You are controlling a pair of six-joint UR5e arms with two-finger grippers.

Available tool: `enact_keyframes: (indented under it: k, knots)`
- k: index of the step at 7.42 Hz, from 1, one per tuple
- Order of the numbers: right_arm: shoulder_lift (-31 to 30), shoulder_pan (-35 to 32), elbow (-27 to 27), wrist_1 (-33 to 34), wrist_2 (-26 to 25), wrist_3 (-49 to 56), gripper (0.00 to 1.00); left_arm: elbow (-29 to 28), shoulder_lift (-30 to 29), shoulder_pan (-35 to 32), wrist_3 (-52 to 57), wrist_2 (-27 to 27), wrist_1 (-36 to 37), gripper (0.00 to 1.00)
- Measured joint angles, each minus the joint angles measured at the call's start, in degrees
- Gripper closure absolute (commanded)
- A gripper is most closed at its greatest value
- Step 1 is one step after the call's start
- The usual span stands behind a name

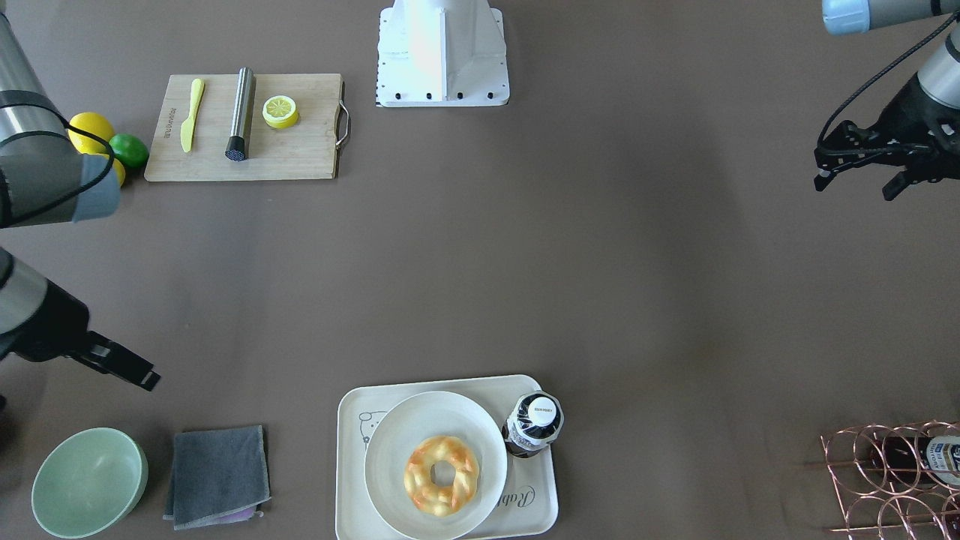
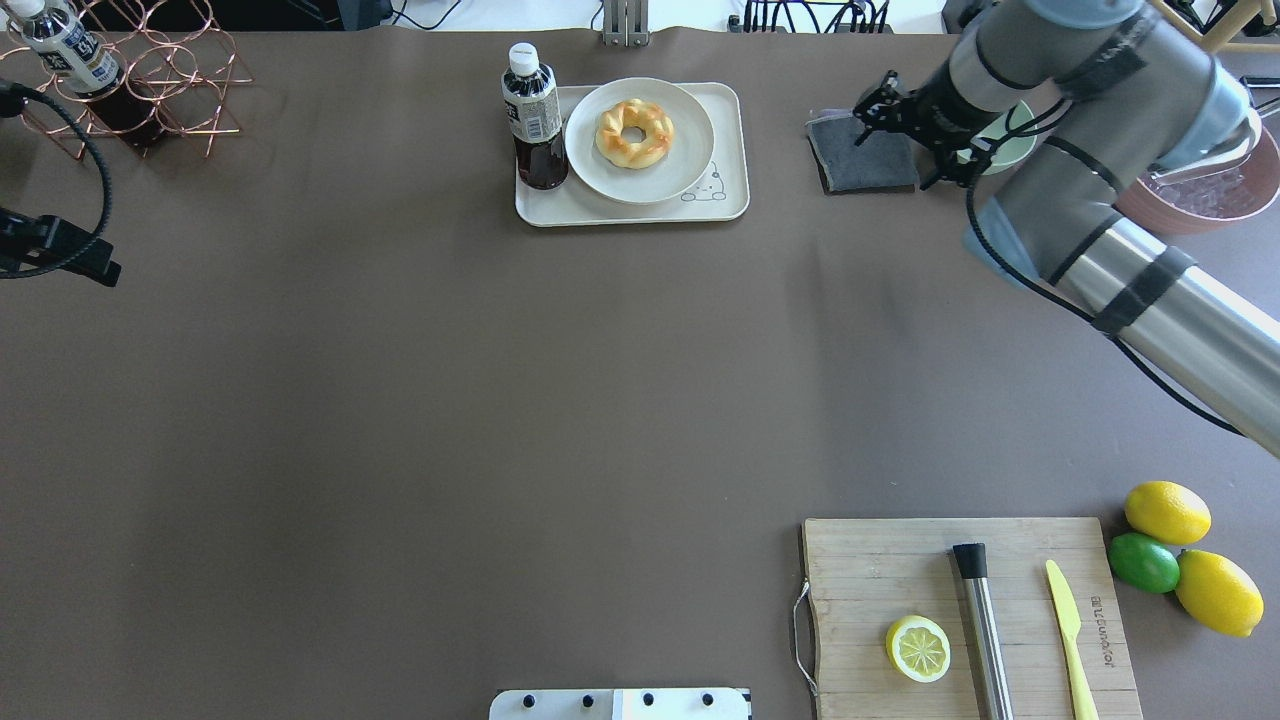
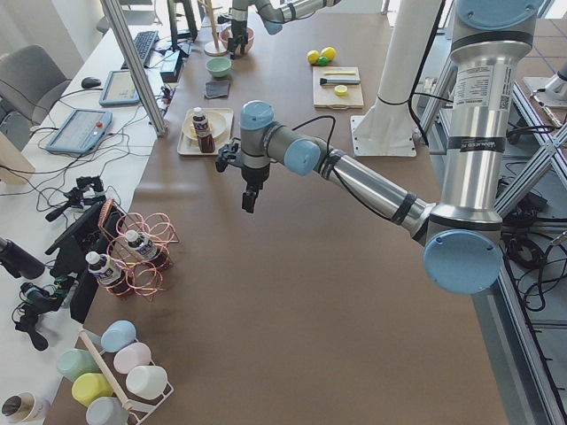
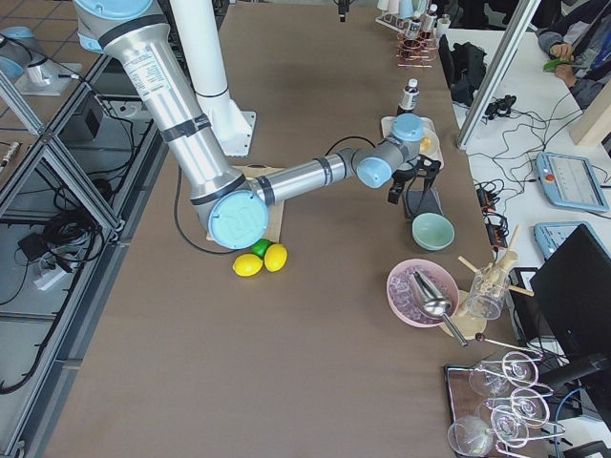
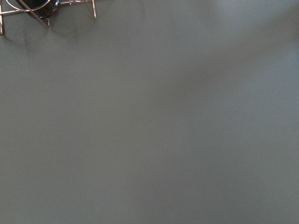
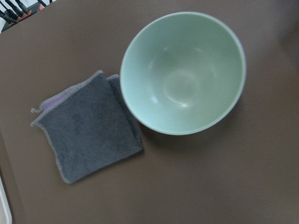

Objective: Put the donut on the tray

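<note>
the plate (image 1: 397, 465) hides most of the tray (image 1: 350, 487) and all but the first letters of its script (image 1: 519, 496). at the far left corner of the bench (image 1: 600, 300), the wire rack (image 1: 862, 465) and its bottle (image 1: 941, 452) run past the front view's edge.

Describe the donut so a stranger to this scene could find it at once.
At the table edge farthest from the robot's base sits a cream tray. On its white plate, beside a dark bottle, lies the donut: the only golden twisted ring with orange patches.

R claw (image 1: 142, 373) up over cloth (image 6: 86, 128) & bowl (image 6: 145, 100), side by side. Off its left: tray (image 2: 600, 212) w/ plate (image 2: 590, 165), donut (image 2: 634, 132) on plate, bottle (image 2: 532, 115) alongside.
</note>
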State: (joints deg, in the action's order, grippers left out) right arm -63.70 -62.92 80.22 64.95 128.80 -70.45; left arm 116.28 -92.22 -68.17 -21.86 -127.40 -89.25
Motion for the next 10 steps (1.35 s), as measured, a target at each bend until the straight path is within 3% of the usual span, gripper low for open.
enact_keyframes:
  k: [4,7,8,10]
  knots:
    - [-20.7,-15.9,9.3,0.3,9.1,35.7,0.0,-5.5,4.8,-11.1,21.3,-2.0,-0.1,0.02]
    - [-30.9,-24.2,12.1,0.8,11.8,52.3,0.0,-7.2,9.0,-16.1,30.9,-2.1,-0.6,0.02]
    - [-32.1,-26.4,12.4,3.9,12.1,57.9,0.0,-7.1,9.8,-16.6,31.8,-2.1,-0.6,0.02]
    - [-32.1,-30.0,15.4,17.2,11.1,70.1,0.0,-7.1,10.3,-16.9,31.8,-2.1,-0.6,0.02]
